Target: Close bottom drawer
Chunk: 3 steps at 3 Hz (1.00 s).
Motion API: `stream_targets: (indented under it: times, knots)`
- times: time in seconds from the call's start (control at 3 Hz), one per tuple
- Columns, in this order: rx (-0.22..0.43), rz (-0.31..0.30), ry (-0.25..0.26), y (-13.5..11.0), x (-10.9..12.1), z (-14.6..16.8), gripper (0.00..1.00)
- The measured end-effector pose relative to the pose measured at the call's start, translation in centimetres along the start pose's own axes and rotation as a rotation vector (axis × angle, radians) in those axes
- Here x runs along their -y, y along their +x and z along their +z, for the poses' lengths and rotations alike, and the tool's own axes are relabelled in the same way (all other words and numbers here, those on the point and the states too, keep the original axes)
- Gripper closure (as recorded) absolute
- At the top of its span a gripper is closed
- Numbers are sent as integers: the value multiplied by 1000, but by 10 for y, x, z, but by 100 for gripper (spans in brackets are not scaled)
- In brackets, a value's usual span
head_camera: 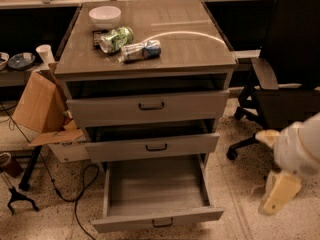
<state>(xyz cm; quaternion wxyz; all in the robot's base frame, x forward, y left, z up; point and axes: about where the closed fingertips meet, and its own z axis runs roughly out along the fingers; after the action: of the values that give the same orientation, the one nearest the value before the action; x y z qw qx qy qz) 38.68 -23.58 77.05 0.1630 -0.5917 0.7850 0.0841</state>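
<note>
The bottom drawer [157,220] of the grey wood-grain cabinet stands pulled far out, its wide shallow box empty, with a small dark bar handle [162,223] on its short front panel. The middle drawer [155,146] and the top drawer [150,105] above it stand a little way out. My gripper [280,191] is a cream-coloured shape low at the right, to the right of the bottom drawer and apart from it, above the floor.
On the cabinet top [190,44] lie a white bowl [105,16] and two cans [130,44]. A black office chair [285,79] stands to the right. A cardboard box [42,109] and cables [65,194] lie on the floor to the left.
</note>
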Motion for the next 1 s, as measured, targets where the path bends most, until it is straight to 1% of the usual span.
stream_targets:
  times: [0.33, 0.67, 1.0]
  knots:
    - [68, 70, -85, 69, -32, 110, 0]
    - [72, 69, -88, 69, -30, 112, 0]
    - [92, 85, -102, 83, -9, 139, 0]
